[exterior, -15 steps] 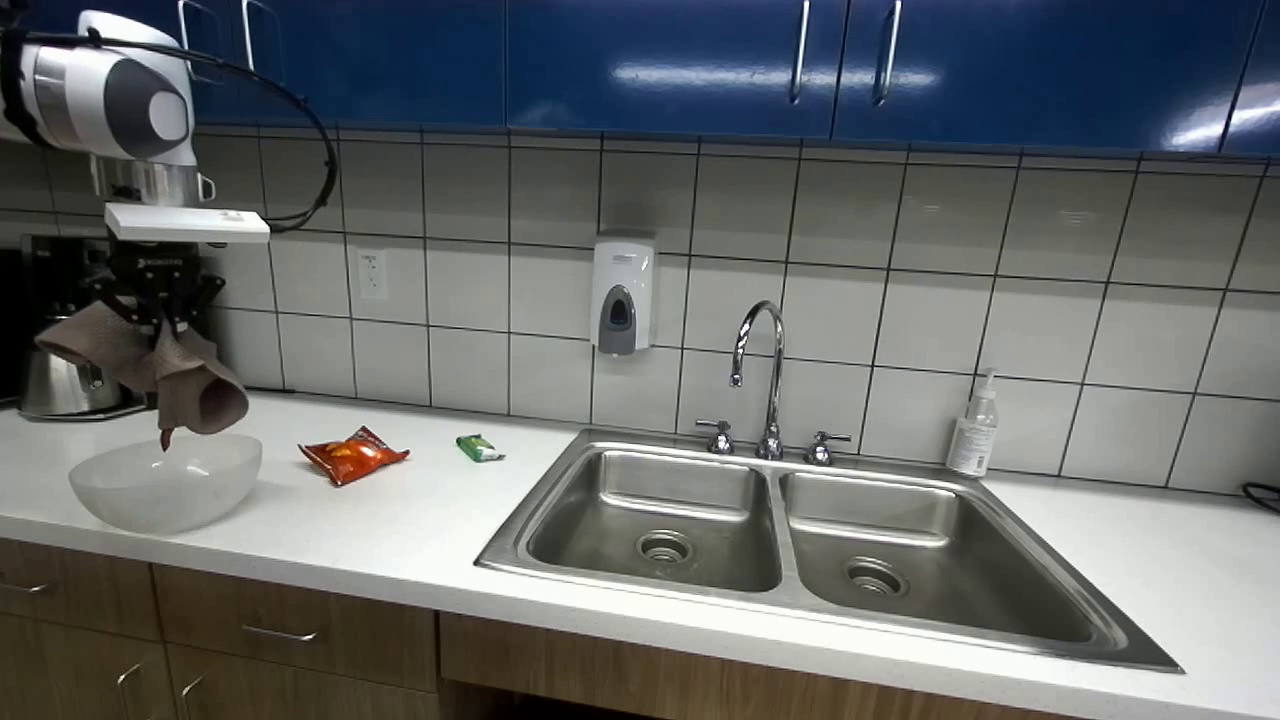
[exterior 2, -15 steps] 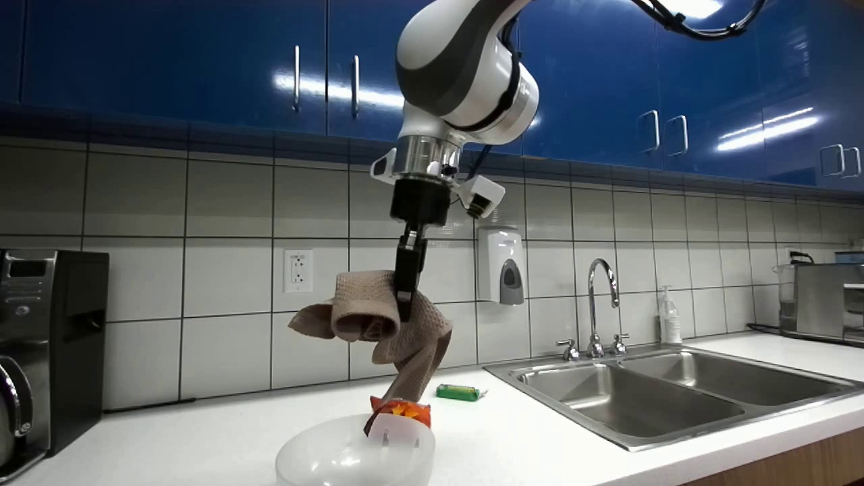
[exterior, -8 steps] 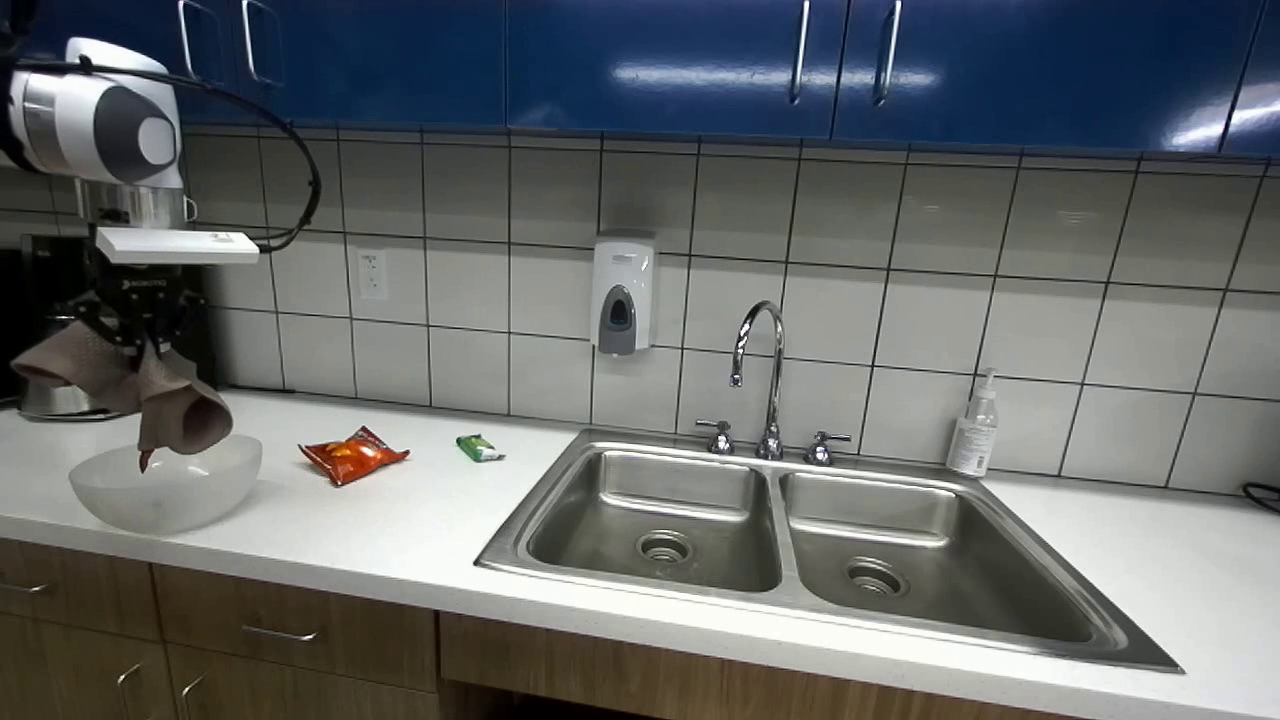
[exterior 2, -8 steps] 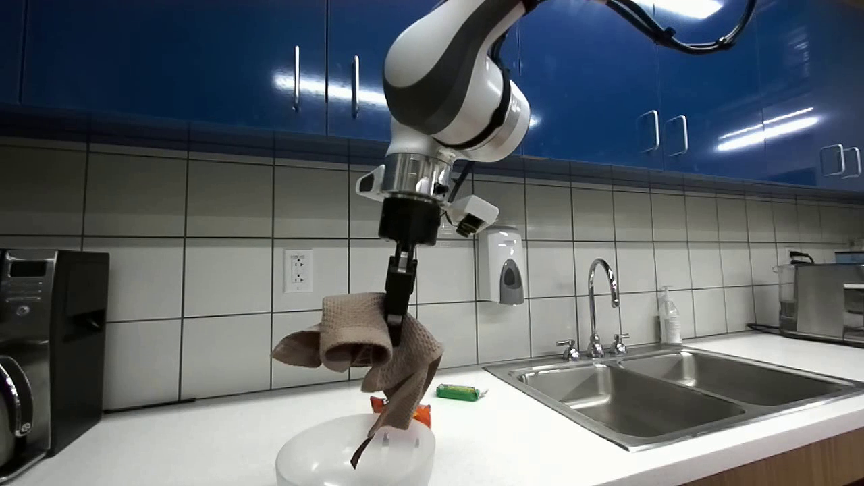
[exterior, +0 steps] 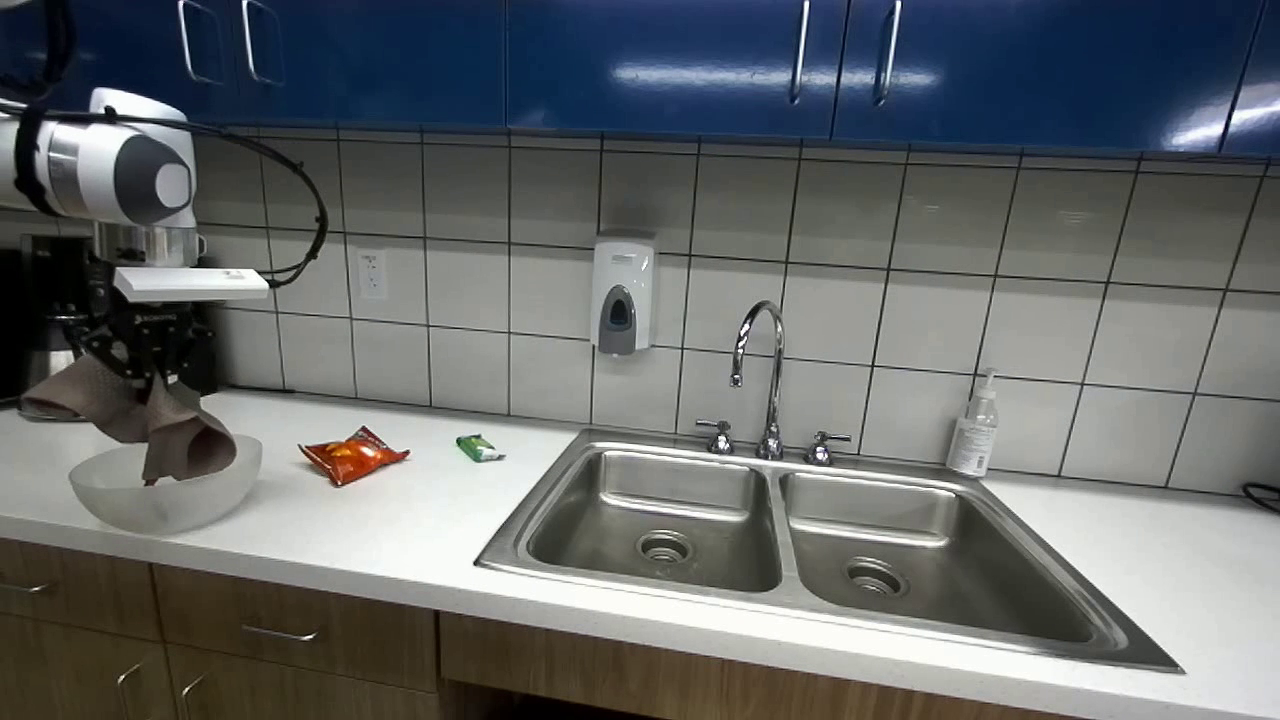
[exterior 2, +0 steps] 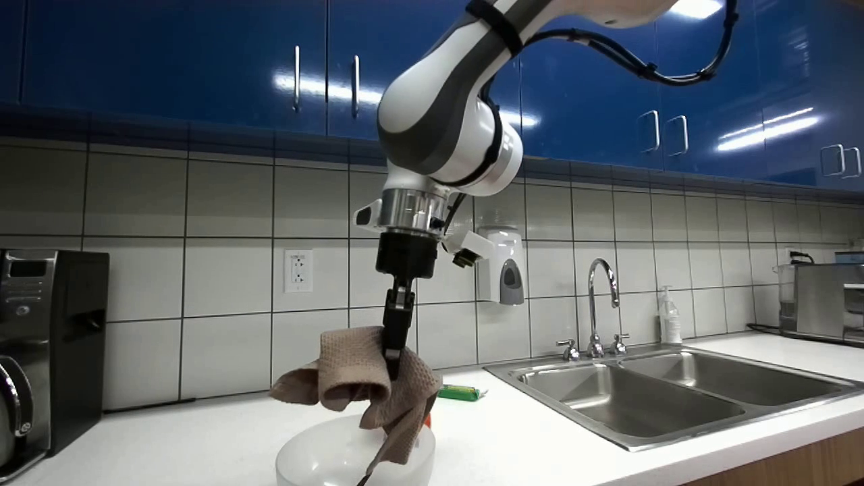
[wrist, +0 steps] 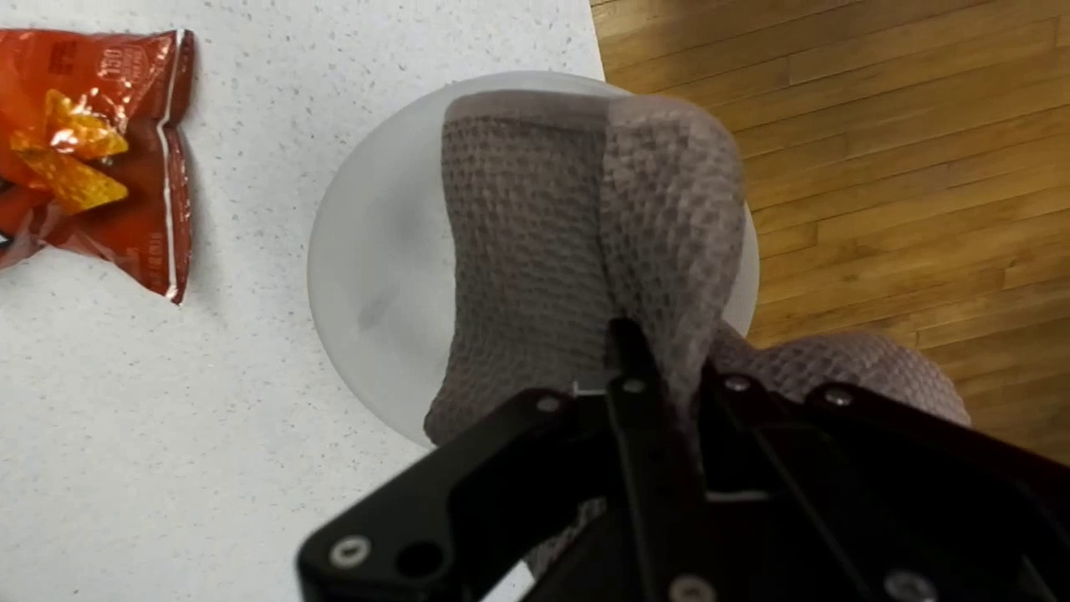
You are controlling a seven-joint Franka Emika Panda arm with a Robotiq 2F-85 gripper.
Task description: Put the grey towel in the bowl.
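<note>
The grey-brown textured towel hangs in folds from my gripper in both exterior views. My gripper points down and is shut on the towel's middle, above the bowl. The frosted bowl stands on the counter. The towel's lowest corner hangs below the bowl's rim; the rest is higher. In the wrist view the gripper pinches the towel over the bowl. One fold sticks out past the bowl's rim on the right. The bowl's far side is partly hidden by the towel.
A red chip bag lies beside the bowl, with a green packet farther off. A double sink with a faucet is beyond. A black coffee machine stands behind. The counter's edge drops to a wooden floor.
My gripper has moved down toward the bowl with the towel held in it. The towel's lower corner has sunk deeper below the bowl's rim. The bowl has not moved.
</note>
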